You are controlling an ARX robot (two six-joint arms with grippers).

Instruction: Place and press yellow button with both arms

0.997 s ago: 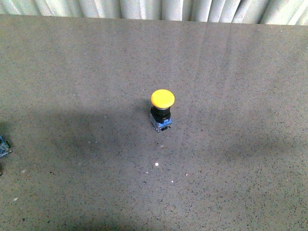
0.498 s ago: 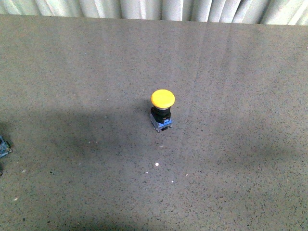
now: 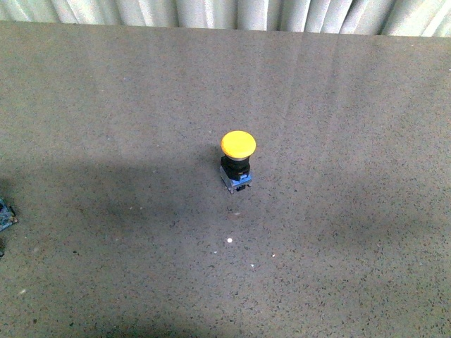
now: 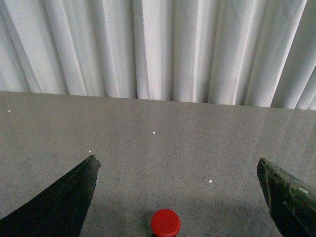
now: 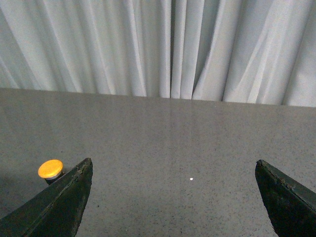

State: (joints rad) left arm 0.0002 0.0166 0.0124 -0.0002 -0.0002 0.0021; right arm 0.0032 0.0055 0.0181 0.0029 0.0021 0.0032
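The yellow button point(image 3: 237, 144) stands upright in the middle of the grey table, its domed cap on a black collar and a small blue-grey base point(image 3: 236, 179). Neither arm shows in the front view. In the right wrist view the yellow button point(image 5: 50, 169) sits just outside one finger point(image 5: 64, 202), and my right gripper point(image 5: 173, 162) is open over bare table. My left gripper point(image 4: 177, 159) is open too. A red-capped button point(image 4: 166, 222) stands on the table between its fingers, near the frame's lower edge and touched by neither.
The speckled grey table point(image 3: 338, 105) ends at a far edge with white pleated curtains point(image 3: 232, 13) behind it. A small blue-edged piece point(image 3: 4, 213) pokes in at the front view's left edge.
The yellow button has stayed where it was. The blue-edged piece at the left edge has not moved.
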